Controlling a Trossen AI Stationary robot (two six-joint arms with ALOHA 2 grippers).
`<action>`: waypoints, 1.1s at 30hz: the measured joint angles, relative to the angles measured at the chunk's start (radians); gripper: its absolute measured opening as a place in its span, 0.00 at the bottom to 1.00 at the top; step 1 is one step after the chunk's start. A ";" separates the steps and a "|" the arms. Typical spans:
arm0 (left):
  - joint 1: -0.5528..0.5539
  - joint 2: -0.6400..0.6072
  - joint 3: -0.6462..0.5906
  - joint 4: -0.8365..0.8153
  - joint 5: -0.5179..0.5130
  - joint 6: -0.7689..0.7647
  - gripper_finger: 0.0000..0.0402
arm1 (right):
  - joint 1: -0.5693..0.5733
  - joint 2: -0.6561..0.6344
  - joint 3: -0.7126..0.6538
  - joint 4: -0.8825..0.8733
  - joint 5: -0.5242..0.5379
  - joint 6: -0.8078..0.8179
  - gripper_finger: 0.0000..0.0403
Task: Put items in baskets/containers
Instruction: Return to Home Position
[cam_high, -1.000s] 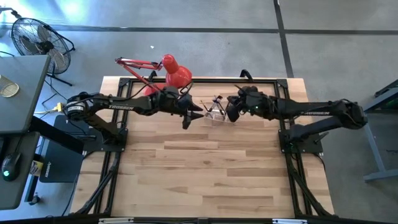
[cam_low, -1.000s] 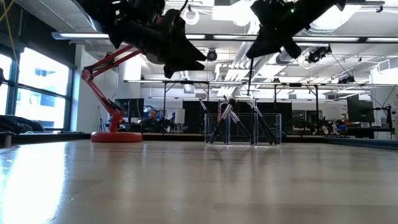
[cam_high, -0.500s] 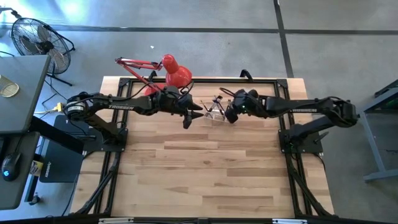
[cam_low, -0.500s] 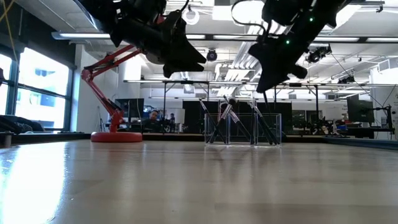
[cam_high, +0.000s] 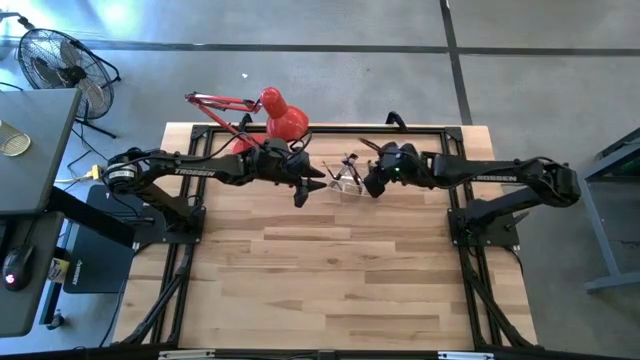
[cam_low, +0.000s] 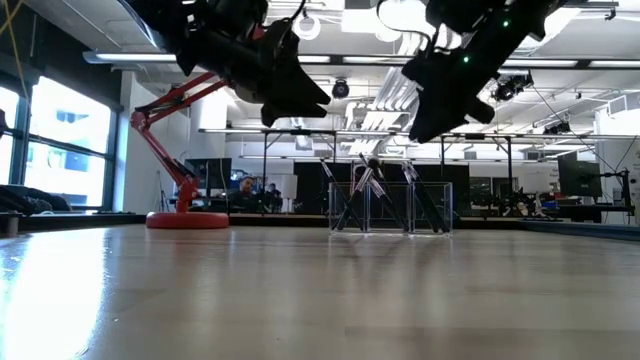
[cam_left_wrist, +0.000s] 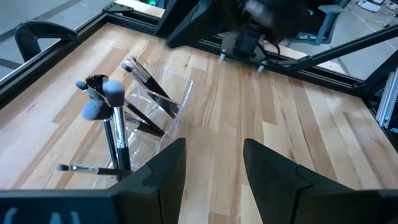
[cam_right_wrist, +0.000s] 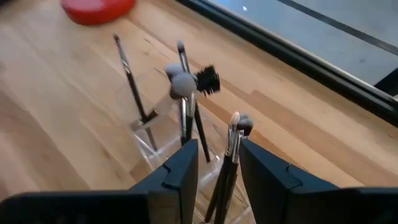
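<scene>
Small clear plastic holder (cam_high: 345, 180) stands upright on the light wooden table (cam_high: 330, 285), near its far edge and between the two arms. The thin dark-handled brushes (cam_right_wrist: 185, 93) are inside it, leaning at various angles with bristle heads up; several heads are grey and fluffy, one black and fanned. From the low view, no brush is seen lying on the table surface.

Left gripper (cam_left_wrist: 211, 167): raised above the table just beside the holder on the left arm's side. Fingers set moderately apart, nothing between them.

Right gripper (cam_right_wrist: 219, 171): raised just beside the holder on the opposite side, higher than the brush tips in the low view. Fingers parted by a narrower gap and holding nothing; brush heads show beyond that gap, apart from the fingers.

Red desk lamp with round base (cam_high: 283, 117) stands at the far edge behind the left arm
</scene>
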 joint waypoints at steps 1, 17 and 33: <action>0.000 0.000 0.000 -0.003 -0.004 0.000 0.40 | 0.000 -0.013 0.000 0.000 -0.005 -0.002 0.28; -0.005 -0.130 -0.002 -0.338 -0.031 0.078 0.04 | 0.003 -0.105 0.000 0.003 -0.191 -0.202 0.16; -0.266 -0.615 -0.398 -0.248 -0.327 0.015 0.00 | 0.107 -0.065 0.000 0.100 -0.112 -0.190 0.01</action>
